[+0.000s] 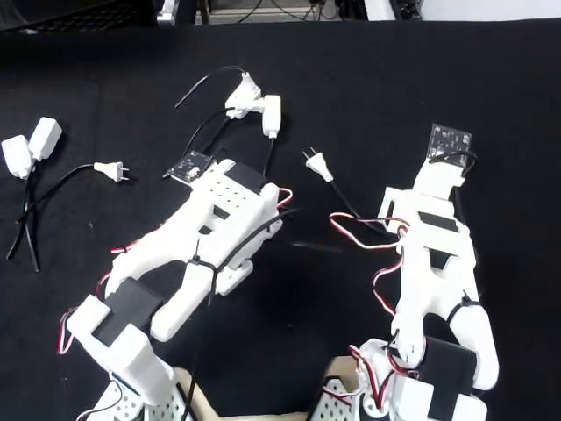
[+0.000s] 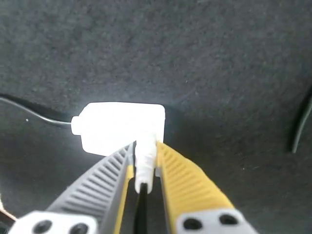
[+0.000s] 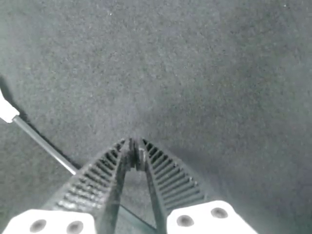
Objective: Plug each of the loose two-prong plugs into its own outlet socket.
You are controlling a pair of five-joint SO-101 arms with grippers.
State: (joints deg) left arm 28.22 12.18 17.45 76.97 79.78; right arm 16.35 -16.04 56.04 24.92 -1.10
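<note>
My left gripper (image 2: 145,147) is shut on a small white two-prong plug (image 2: 145,163), whose front end meets a white outlet socket (image 2: 122,126) on the black cloth. In the high view that socket (image 1: 273,114) lies at my left gripper's fingers, mostly hidden by the left arm (image 1: 219,219). One loose plug (image 1: 111,169) with a black cord lies at the left. Another loose plug (image 1: 317,164) lies in the middle, between the arms. Two more white sockets (image 1: 31,145) lie at the far left. My right gripper (image 3: 134,152) is shut on nothing, low over bare cloth.
Black cords trail from the sockets and plugs across the cloth (image 1: 368,79). A thin cord (image 3: 44,144) with a white end (image 3: 6,113) passes beside my right gripper. The right arm (image 1: 438,246) stands at the right side of the table.
</note>
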